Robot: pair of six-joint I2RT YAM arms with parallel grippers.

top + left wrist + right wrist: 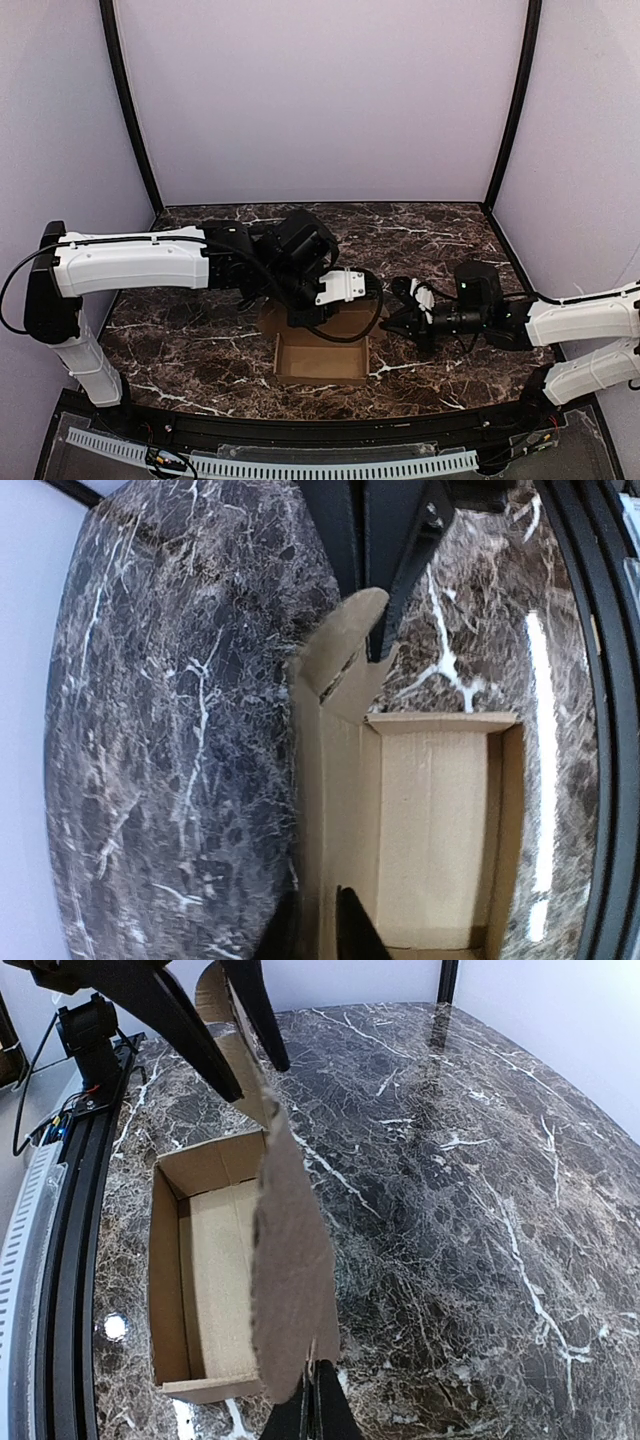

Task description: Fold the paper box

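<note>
The paper box (320, 362) is a brown open tray near the table's front edge, with a tall back panel and rounded side flaps standing up. In the left wrist view my left gripper (316, 890) straddles the box's (440, 820) back panel, one finger on each side with the cardboard close between them. My left gripper (305, 318) hangs over the box's far side. My right gripper (314, 1372) is shut on the edge of the raised flap of the box (290, 1260). It (392, 322) reaches in from the right.
The box rests on a dark marble table (200, 340). A black rail (300, 432) and a white slotted strip (300, 466) run along the near edge. Pale booth walls with black corner posts (130, 110) close in the back and sides.
</note>
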